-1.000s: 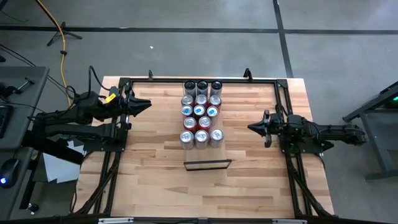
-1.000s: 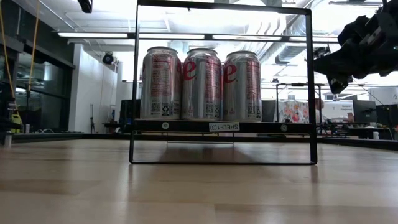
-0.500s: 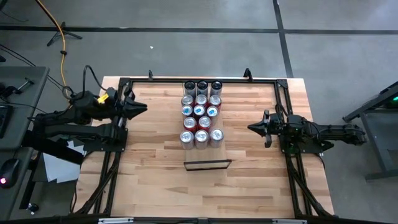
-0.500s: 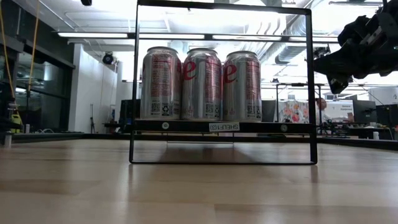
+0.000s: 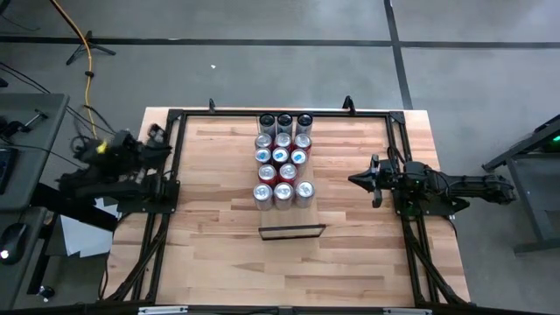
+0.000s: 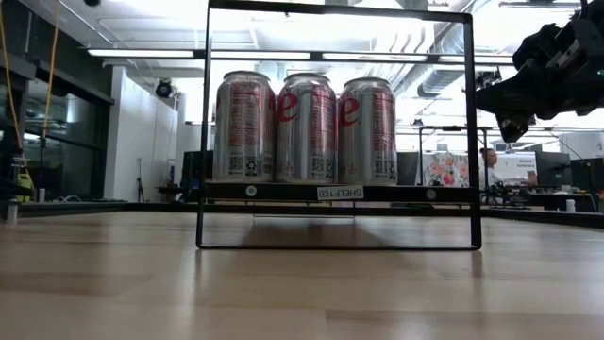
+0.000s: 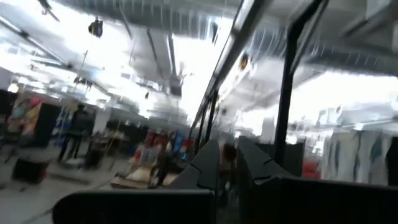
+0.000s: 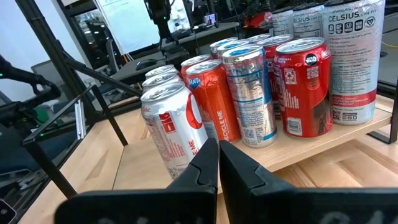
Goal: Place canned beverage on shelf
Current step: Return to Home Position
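**Shelf and cans.** Find the shelf (image 8: 311, 142) lying along the middle of the bench (image 5: 219, 201). It carries the cans (image 5: 282, 156) upright in rows of three, except one row of two. In the low view you see the front row (image 6: 305, 127): three silver-and-red cans side by side, close together. A black rectangular frame (image 6: 472, 142) stands on the bench just in front of that end of the shelf.

**Right claw.** Find the right claw (image 5: 357, 179) over the bench to the right of the cans. It points toward them and is well apart from them. Its fingers are pressed together and hold nothing.

**Left claw.** Find the left claw (image 7: 228, 144) on its arm, which sits folded at the bench's left edge. Its wrist view faces the room and ceiling. Its fingers sit together, empty.
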You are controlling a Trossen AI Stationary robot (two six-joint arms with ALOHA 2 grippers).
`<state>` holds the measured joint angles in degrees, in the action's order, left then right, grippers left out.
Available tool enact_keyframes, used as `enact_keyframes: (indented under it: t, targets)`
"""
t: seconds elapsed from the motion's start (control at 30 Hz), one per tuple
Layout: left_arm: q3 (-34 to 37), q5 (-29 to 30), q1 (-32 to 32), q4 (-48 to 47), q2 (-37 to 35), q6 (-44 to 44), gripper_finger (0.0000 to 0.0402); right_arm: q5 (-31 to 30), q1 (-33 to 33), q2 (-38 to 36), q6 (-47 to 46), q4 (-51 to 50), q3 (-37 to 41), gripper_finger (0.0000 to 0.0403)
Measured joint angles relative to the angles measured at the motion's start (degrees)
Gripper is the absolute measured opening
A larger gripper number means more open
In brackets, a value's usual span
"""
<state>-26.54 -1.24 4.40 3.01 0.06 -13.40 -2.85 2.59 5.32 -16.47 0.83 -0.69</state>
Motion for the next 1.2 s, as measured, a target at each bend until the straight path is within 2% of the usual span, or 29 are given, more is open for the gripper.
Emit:
enact_keyframes:
  t: [0.13, 0.27, 0.43, 0.63, 0.97, 1.03, 1.1, 1.17, 1.2]
  targets:
    - [4.09, -2.51, 0.02, 7.34, 0.9, -1.4, 0.0, 0.02, 0.0, -0.02, 0.0, 0.01, 0.0, 0.0]
    - [9.2, -2.49, 0.04, 12.28, 0.31, -2.46, 0.0, 0.0, 0.0, -0.07, 0.0, 0.01, 0.0, 0.0]
    - [15.9, -3.62, 0.02, 24.36, 0.25, -5.33, 0.0, 0.02, 0.0, 0.02, 0.0, 0.01, -0.02, 0.0]
    - [25.74, -1.99, 0.09, 38.35, 0.19, -9.06, 0.0, 0.02, 0.0, 0.0, 0.0, 0.01, -0.02, 0.0]
    - [25.9, -1.24, 0.13, 27.22, 0.19, -8.86, 0.0, 0.02, 0.0, 0.02, 0.0, -0.01, -0.02, 0.0]
    - [25.9, -1.24, 0.13, 21.43, 0.19, -7.05, 0.0, 0.02, 0.01, 0.02, 0.0, -0.01, -0.03, 0.0]
    - [25.9, -0.45, 0.13, 11.83, 0.19, -6.49, 0.0, 0.02, 0.02, 0.02, 0.0, -0.01, -0.02, 0.0]
    - [25.9, 2.38, 0.13, -0.3, 0.28, -10.21, 0.0, 0.02, 0.0, 0.02, 0.0, -0.01, -0.04, 0.0]
    - [25.51, 2.56, 0.18, -3.48, 1.11, -12.64, 0.0, 0.02, 0.0, 0.0, 0.02, 0.01, -0.04, 0.0]
